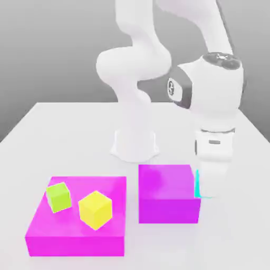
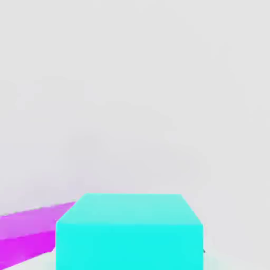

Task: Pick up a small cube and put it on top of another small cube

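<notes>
– Looking at the exterior view, I spotted the white arm (image 1: 134,64) reaching over the counter (image 1: 174,126), with its hand down toward the right. So where was the cyan cube (image 2: 129,247), and did the fingers (image 1: 213,180) have it?

– Yep, looked like a grip to me. They were closed in on it, no wider than the cube itself. The hand view had it right up close, top and one side both showing. From outside you only got a cyan sliver and a thin edge around the fingers, near the right end of the purple block (image 1: 167,195). Couldn't tell if it touched that block, or if it was off the counter, tbh.

– Fair enough. And the other two cubes?

– Both sat on the low magenta slab (image 1: 79,245), over at the exterior view's left. The lime-green cube (image 1: 58,197) was nearer the slab's left side, and the yellow cube (image 1: 95,210) was just beside it, a bit closer to the camera. The purple block stood between that slab and the hand, with a gap before the slab. So the cyan one wasn't stacked on either cube.
</notes>
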Controlling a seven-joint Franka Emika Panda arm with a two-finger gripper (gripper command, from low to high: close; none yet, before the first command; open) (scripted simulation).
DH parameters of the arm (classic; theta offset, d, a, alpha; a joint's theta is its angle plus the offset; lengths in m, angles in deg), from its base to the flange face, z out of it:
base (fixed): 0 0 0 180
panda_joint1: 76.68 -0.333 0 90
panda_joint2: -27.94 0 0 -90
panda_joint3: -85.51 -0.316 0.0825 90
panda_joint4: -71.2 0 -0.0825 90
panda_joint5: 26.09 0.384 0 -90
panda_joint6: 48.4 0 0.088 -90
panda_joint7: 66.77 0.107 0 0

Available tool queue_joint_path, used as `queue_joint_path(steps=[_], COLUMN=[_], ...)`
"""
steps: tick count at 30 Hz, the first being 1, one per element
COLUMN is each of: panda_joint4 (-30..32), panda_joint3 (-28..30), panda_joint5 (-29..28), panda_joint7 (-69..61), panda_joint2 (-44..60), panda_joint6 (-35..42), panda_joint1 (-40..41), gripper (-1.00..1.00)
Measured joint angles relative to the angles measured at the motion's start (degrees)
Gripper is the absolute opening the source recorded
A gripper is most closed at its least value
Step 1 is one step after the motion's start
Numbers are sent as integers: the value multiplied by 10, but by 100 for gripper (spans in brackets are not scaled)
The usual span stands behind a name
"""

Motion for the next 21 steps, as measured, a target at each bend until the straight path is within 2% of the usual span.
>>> queue_joint_path(steps=[11,13,17,18,21], panda_joint4=[-19,-18,-6,-4,-4], panda_joint3=[113,126,134,135,135], panda_joint5=[-63,-62,-31,-25,-25], panda_joint7=[18,15,-9,-13,-13], panda_joint2=[-72,-62,2,16,16], panda_joint6=[87,76,3,-13,-13], panda_joint1=[145,157,155,154,154], gripper=[-100,-100,-100,100,100])
